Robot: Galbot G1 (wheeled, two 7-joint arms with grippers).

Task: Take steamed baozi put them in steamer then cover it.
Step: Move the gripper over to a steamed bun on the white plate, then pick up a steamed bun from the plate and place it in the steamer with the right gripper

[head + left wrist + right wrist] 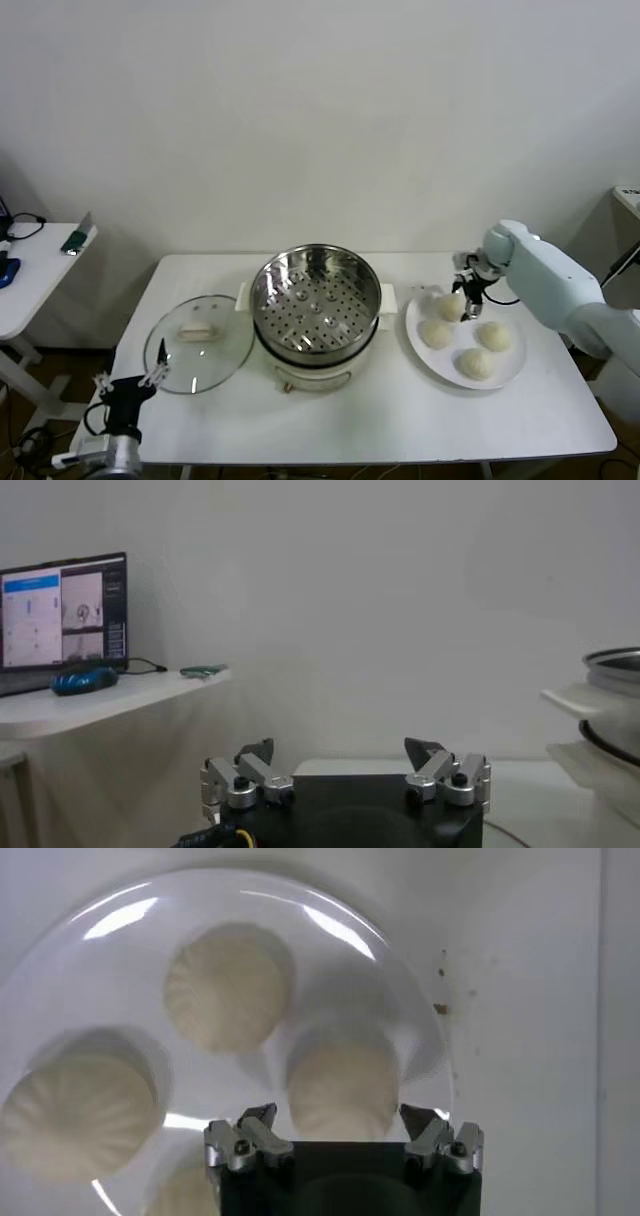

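Note:
Several cream-white baozi lie on a white plate [510, 375] at the right of the table. My right gripper [466, 298] hangs open just above the far-left baozi [451, 307], which sits between its spread fingers in the right wrist view [342, 1088]. Two other baozi [226, 987] [72, 1110] show beyond it on the plate [120, 928], and a further one is partly hidden by the gripper body. The steel steamer [315, 300] stands in the middle of the table, uncovered, its perforated tray bare. My left gripper [152, 378] is open and empty, raised at the table's front left corner.
The clear glass lid [199, 343] with a white handle lies flat on the table left of the steamer. A side table [40, 265] with small items stands at the far left. The steamer's rim [612, 670] shows at the edge of the left wrist view.

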